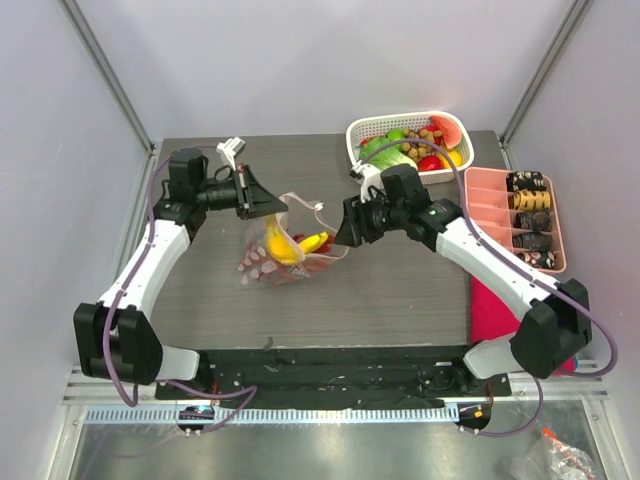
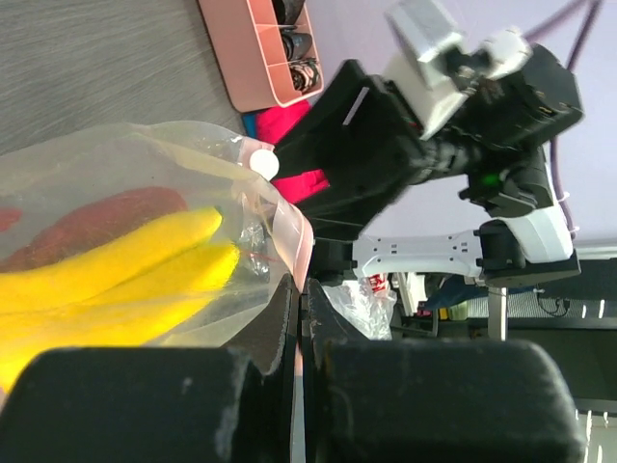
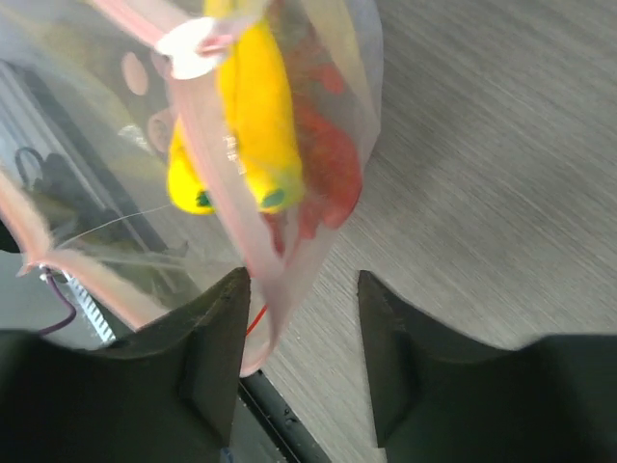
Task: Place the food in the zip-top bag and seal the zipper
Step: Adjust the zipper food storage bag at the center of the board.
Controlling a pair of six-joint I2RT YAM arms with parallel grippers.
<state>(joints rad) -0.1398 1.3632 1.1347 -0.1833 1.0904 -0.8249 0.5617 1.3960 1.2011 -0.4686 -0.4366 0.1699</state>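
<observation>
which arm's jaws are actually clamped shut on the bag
The left gripper: its jaws are pinched shut on an edge of the zip-top bag. The right gripper has its jaws open.

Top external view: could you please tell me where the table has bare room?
Bare table lies in the near strip between the zip-top bag and the arm bases, and at the back between the left gripper and the basket. Crowded: the right edge with the pink tray, and the centre around the bag.
</observation>
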